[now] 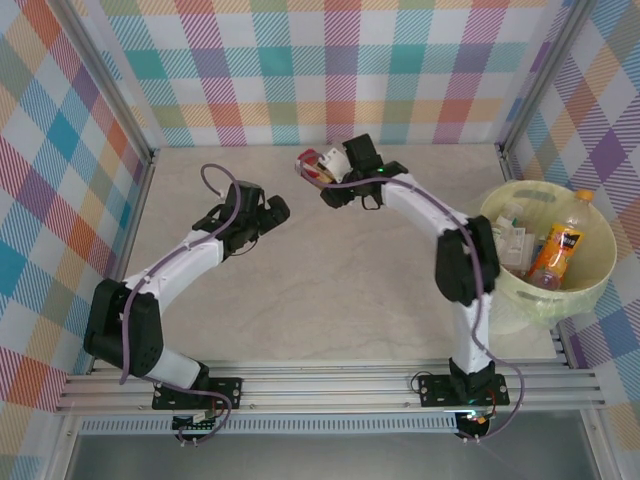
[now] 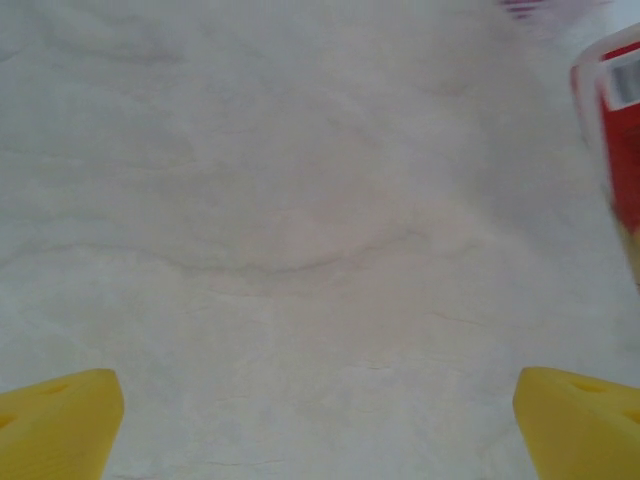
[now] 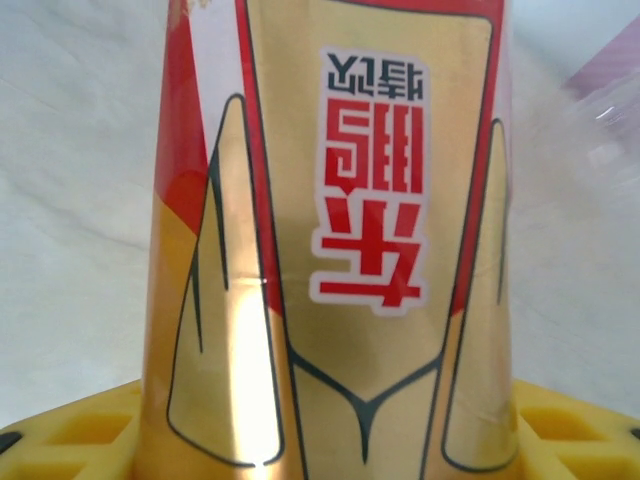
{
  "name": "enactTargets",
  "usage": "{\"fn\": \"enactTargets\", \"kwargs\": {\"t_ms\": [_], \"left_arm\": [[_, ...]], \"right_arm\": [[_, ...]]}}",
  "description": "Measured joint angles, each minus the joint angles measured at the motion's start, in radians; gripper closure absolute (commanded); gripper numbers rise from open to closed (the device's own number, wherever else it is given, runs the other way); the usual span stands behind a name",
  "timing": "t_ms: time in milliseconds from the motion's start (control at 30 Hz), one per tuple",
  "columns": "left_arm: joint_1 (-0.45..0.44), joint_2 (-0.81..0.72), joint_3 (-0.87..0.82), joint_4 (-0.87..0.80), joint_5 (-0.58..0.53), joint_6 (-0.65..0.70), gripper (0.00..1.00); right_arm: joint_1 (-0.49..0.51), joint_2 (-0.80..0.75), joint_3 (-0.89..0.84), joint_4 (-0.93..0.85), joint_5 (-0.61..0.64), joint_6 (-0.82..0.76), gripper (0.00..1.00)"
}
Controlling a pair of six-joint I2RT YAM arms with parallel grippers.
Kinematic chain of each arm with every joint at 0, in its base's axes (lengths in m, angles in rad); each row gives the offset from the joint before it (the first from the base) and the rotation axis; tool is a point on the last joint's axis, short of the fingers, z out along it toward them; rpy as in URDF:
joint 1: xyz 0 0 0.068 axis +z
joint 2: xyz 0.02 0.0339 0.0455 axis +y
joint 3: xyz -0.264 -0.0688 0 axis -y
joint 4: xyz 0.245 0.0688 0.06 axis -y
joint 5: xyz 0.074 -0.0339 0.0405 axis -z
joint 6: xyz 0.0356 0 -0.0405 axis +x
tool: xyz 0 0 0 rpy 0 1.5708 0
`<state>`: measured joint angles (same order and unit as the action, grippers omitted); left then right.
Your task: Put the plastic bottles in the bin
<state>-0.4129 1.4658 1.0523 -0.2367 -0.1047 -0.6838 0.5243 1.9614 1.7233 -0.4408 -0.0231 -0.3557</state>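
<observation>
A plastic bottle (image 1: 313, 166) with a red and gold label is held up over the far middle of the table. My right gripper (image 1: 326, 174) is shut on it. In the right wrist view the bottle's label (image 3: 330, 250) stands between the yellow fingers (image 3: 70, 430), with the right gripper (image 3: 325, 430) pressed against both its sides. My left gripper (image 1: 270, 210) hovers open over bare table to the left of the bottle. The left wrist view has that gripper (image 2: 320, 420) with nothing between its fingers, and the red-labelled bottle (image 2: 620, 150) at the right edge. The bin (image 1: 540, 305) stands at the right.
Inside the bin lie an orange juice bottle (image 1: 556, 245) with an orange cap and some clear crushed bottles (image 1: 510, 235). Aluminium frame posts and checked walls close in the table on three sides. The pale tabletop (image 1: 330, 280) stretches between the arms.
</observation>
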Motion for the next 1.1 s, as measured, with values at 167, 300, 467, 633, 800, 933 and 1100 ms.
{"fn": "enactTargets", "kwargs": {"t_ms": [167, 300, 467, 633, 800, 933, 1100], "left_arm": [[-0.111, -0.056, 0.006, 0.067, 0.02, 0.085, 0.0], [-0.183, -0.069, 0.019, 0.111, 0.042, 0.137, 0.0], [-0.201, -0.068, 0.031, 0.117, 0.051, 0.167, 0.0], [-0.202, -0.068, 0.031, 0.116, 0.051, 0.17, 0.0], [-0.202, -0.068, 0.031, 0.116, 0.051, 0.169, 0.0], [-0.202, -0.068, 0.031, 0.116, 0.048, 0.169, 0.0], [-0.202, -0.068, 0.04, 0.106, 0.047, 0.169, 0.0]], "right_arm": [[0.017, -0.364, -0.196, 0.06, 0.026, 0.1, 0.53], [0.016, -0.601, -0.322, 0.064, 0.085, 0.169, 0.54], [0.01, -0.83, -0.419, 0.003, 0.261, 0.262, 0.53], [-0.077, -0.964, -0.438, -0.105, 0.415, 0.322, 0.54], [-0.21, -1.045, -0.439, -0.193, 0.511, 0.369, 0.54], [-0.26, -1.079, -0.439, -0.243, 0.602, 0.378, 0.55], [-0.269, -1.098, -0.469, -0.297, 0.732, 0.382, 0.54]]}}
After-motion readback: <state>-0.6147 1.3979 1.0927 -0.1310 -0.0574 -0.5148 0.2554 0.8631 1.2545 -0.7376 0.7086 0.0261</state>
